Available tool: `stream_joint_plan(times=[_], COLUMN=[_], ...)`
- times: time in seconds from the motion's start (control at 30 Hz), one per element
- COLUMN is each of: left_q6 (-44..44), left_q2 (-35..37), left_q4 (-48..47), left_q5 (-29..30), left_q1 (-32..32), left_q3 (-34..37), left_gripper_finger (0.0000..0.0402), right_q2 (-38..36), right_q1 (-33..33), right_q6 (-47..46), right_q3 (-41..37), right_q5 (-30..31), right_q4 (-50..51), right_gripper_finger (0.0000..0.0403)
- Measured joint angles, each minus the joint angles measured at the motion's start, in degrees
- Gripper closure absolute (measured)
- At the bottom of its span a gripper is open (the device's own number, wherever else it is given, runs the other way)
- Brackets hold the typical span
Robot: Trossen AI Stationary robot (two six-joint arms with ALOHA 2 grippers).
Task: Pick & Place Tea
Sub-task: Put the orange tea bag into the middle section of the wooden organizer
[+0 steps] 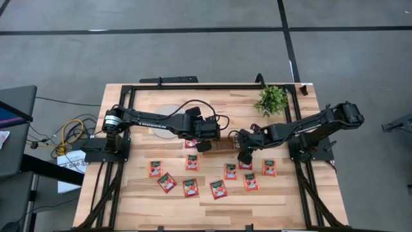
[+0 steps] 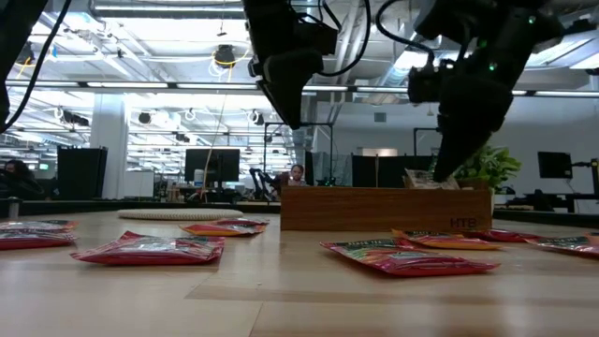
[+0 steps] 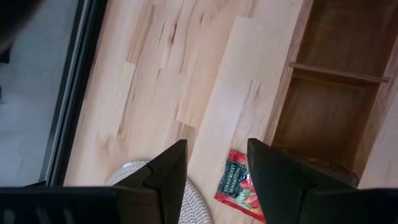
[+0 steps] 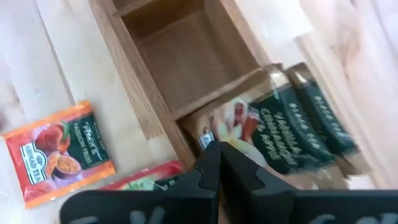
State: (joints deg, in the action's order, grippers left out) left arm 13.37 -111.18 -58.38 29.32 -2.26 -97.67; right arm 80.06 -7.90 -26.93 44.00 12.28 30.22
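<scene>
Several red tea sachets (image 1: 191, 187) lie flat on the wooden table in front of the brown three-compartment tray (image 1: 222, 145). My right gripper (image 1: 244, 156) hangs over the tray's right end, shut on a pale beige tea sachet (image 4: 280, 124) with dark green print. My left gripper (image 1: 205, 145) hovers open over the tray's left end, touching nothing. In its wrist view a red sachet (image 3: 239, 186) lies on the table below the open fingers, beside the white round disc (image 3: 193, 202). My right gripper pinches the beige sachet by one end (image 4: 210, 134) between its two fingertips, slanting down from the table's right side. The sachet stretches away from the tips over the tray's right compartment (image 2: 426, 178). Whether its far end rests in the compartment is hidden.
A small green plant (image 1: 271, 100) stands at the table's far right. The white disc (image 1: 168, 113) lies at the far left under the left arm. An orange sachet (image 4: 59, 152) lies just in front of the tray. A black frame runs round the table's edges.
</scene>
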Motion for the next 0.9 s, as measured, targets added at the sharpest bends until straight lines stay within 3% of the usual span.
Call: stream_joint_plan(times=[0.2, 0.47, 0.7, 0.9], left_q6=[0.04, 1.43, 8.10, 18.01], left_q2=[0.00, 2.32, 16.46, 30.11], left_q4=[-0.24, -4.79, 4.04, 6.76], left_q5=[0.00, 0.27, -3.69, -5.08], left_q1=[0.00, 0.02, 0.00, -0.21], left_q3=[0.00, 1.57, 20.47, 34.20], left_gripper_finger=[0.0241, 0.0241, 0.0241, 0.0241], right_q2=[-1.69, -9.39, -19.83, -24.14], right_q1=[0.04, -1.14, -7.43, -13.45], right_q6=[0.06, -3.81, -5.51, -14.83], right_q3=[4.17, 7.70, 6.20, 1.66], right_q5=[1.36, 7.83, 7.13, -0.51], right_q4=[7.51, 26.51, 29.78, 33.16], right_gripper_finger=[0.0403, 0.0403, 0.0403, 0.0403])
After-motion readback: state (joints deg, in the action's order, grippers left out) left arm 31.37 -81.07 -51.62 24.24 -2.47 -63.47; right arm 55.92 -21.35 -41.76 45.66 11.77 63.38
